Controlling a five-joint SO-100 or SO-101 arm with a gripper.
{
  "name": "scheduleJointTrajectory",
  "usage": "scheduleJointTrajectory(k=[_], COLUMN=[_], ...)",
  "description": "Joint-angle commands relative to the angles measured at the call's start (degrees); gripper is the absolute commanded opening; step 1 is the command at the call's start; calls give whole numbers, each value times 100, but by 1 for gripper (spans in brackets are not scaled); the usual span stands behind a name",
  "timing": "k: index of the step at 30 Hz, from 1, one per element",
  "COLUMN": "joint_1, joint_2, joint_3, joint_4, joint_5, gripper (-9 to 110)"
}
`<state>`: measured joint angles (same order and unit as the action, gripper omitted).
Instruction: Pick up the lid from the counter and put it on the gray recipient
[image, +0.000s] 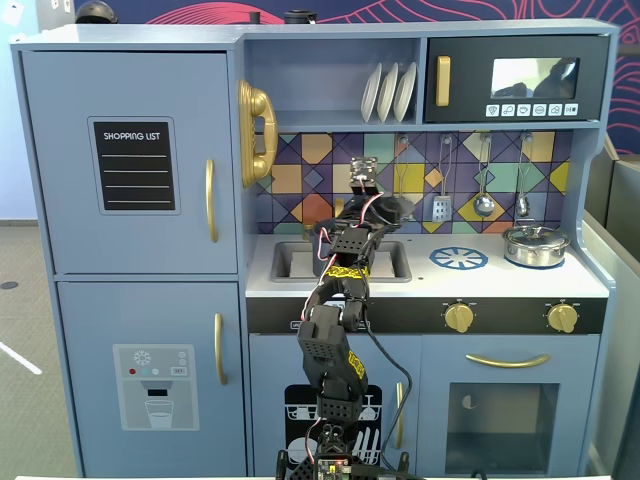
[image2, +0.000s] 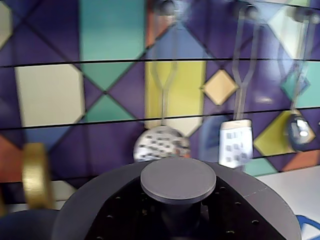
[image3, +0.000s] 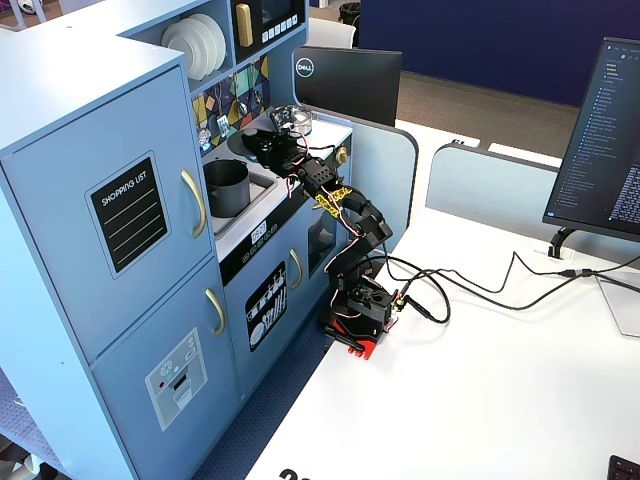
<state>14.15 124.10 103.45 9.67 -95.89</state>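
Note:
The dark gray lid (image2: 100, 200) fills the bottom of the wrist view, its round knob (image2: 178, 179) facing the camera. In a fixed view the lid (image: 395, 210) is held tilted above the right part of the sink (image: 290, 262). My gripper (image: 368, 200) is shut on the lid; its fingers show around the knob in the wrist view. In a fixed view from the side, the gray recipient (image3: 227, 187) stands in the sink. My gripper (image3: 272, 148) holds the lid (image3: 252, 142) beyond it and a little higher. My arm hides the recipient in the front view.
A shiny steel pot (image: 535, 245) with its own lid stands at the counter's right end, beside the blue burner ring (image: 458, 258). Utensils (image2: 235, 142) hang on the tiled back wall close ahead. A gold faucet (image2: 35, 175) shows at the left.

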Motion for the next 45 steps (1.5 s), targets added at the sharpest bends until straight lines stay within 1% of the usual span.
scheduleJointTrajectory(k=[1, 7, 16, 45], joint_1=[-387, -809, -1090, -1310], joint_2=[211, 132, -79, -519], joint_3=[-483, -483, -334, 44], joint_4=[18, 88, 26, -185], joint_5=[35, 70, 79, -18], gripper=[0, 0, 0, 0])
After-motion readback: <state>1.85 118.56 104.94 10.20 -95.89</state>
